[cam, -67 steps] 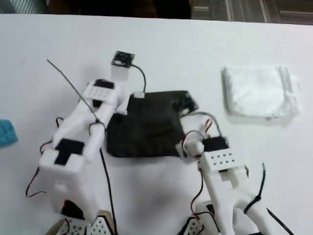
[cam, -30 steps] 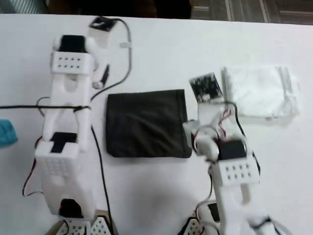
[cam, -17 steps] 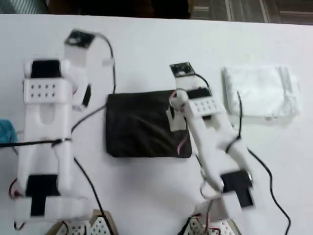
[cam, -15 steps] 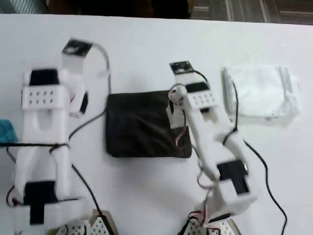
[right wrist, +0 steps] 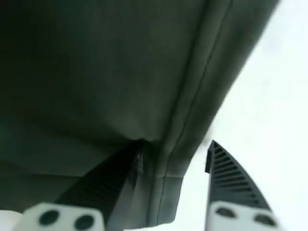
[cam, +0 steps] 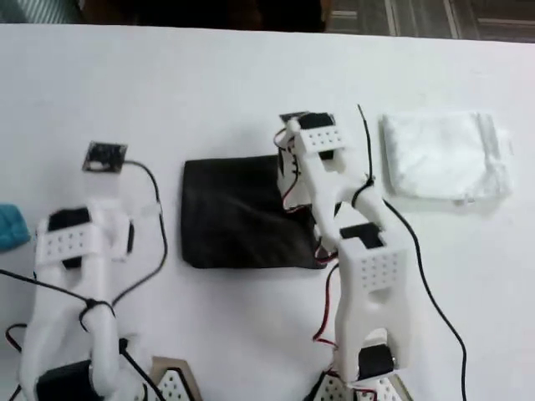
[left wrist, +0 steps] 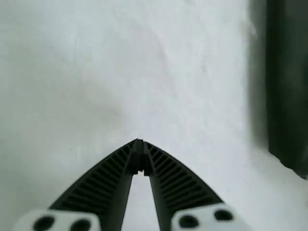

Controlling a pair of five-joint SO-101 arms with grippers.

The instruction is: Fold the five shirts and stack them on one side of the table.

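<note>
At the far left edge of the high view a small teal thing (cam: 10, 227) lies on the white table (cam: 251, 75). The left arm (cam: 71, 276) stands in the lower left, well apart from the shirts; the left gripper (left wrist: 139, 144) has its fingertips pressed together on nothing, over bare table. In the middle lies the folded black shirt (cam: 238, 213), flat and roughly square. The right arm (cam: 351, 242) reaches over its right edge. The right gripper (right wrist: 175, 144) is spread wide: one finger (right wrist: 120, 178) meets the dark cloth, perhaps tucked under a fold, the other hangs past the hem over the table. At the upper right sits the folded white shirt (cam: 445, 156), near the black one but not touching it
</note>
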